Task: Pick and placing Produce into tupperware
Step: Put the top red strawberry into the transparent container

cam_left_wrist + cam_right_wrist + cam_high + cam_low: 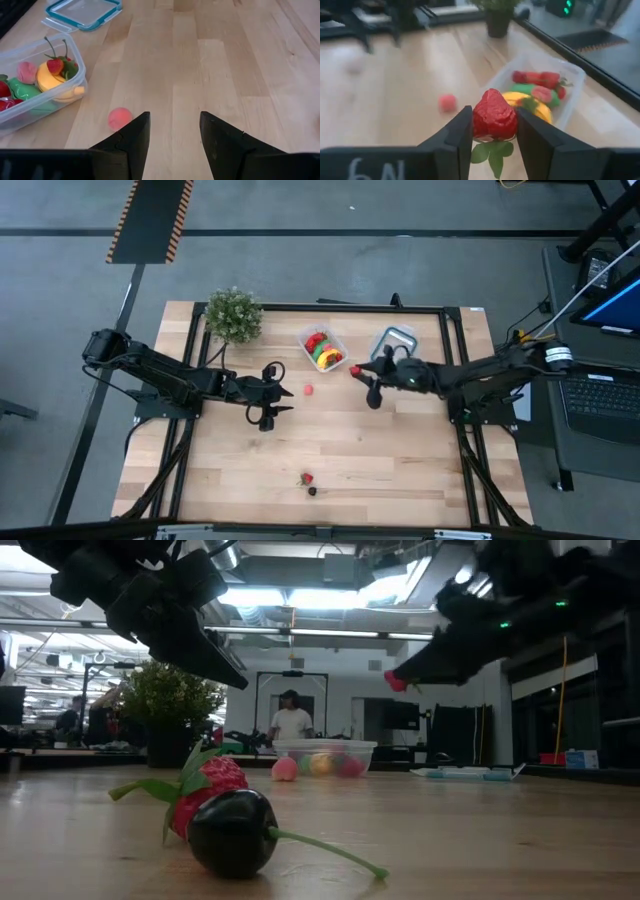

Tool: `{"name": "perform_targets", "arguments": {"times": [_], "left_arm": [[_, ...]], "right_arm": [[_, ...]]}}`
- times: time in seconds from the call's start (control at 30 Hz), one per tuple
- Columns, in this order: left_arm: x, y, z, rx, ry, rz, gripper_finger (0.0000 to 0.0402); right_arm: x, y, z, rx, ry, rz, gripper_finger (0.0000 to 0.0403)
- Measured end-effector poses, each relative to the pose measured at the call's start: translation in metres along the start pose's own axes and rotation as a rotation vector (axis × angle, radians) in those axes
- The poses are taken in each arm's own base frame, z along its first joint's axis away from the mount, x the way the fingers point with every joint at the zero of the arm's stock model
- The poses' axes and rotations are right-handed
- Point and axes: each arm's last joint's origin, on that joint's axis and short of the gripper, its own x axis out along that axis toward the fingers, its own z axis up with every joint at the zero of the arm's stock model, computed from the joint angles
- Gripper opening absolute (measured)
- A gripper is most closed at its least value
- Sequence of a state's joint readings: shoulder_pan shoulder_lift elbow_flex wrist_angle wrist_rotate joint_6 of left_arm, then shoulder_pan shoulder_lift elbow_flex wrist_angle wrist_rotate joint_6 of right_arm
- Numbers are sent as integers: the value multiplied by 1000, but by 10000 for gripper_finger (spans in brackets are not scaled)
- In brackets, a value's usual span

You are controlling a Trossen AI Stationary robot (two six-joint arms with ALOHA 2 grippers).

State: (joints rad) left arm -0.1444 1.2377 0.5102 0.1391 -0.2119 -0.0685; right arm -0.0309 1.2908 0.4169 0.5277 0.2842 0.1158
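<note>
Near the far edge of the table, between the two arms, the clear tupperware tub (323, 348) already holds several pieces of produce: we make out a yellow banana (56, 84), a green oblong piece (22, 92), red pieces including a pepper-like one (536, 77), a strawberry and a pink ball. The right gripper (493, 131) sits just beside the tub, above the table, its jaws pinching a red toy strawberry (493, 120) with the green leaves hanging below; we judge this piece is on its way in but not yet over the tub. Still loose on the wood: a small pink-red ball (308, 390) between the tub and the left gripper, and, well apart near the front edge, another strawberry (208, 790) lying against a dark cherry (233, 832) with a long stem. The left gripper (173, 134) hovers just short of the pink ball with jaws spread and nothing between them. So we count the task as well under way, with one piece in hand and three left on the table. Off to the side stand the potted plant (234, 314) and the blue-rimmed lid (393, 340), neither involved.
</note>
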Motion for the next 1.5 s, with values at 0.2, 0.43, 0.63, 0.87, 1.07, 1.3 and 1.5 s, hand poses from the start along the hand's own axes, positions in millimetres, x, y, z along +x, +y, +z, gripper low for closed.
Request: {"name": "perform_targets", "arguments": {"times": [0.2,0.43,0.63,0.87,1.07,1.3,1.5], "left_arm": [[0,0,0,-1,-2,0,165],[0,0,0,-1,-2,0,165],[0,0,0,0,-2,0,165],[0,0,0,1,3,1,165],[0,0,-1,2,8,1,165],[0,0,-2,5,22,2,165],[0,0,-3,6,26,2,165]], "right_arm": [[31,-17,17,11,69,43,127],[55,-31,41,14,83,80,127],[77,-49,54,43,179,107,127],[104,-59,70,24,279,152,127],[134,-65,74,-5,378,173,127],[159,-79,80,9,446,197,127],[169,-87,81,36,513,208,127]]}}
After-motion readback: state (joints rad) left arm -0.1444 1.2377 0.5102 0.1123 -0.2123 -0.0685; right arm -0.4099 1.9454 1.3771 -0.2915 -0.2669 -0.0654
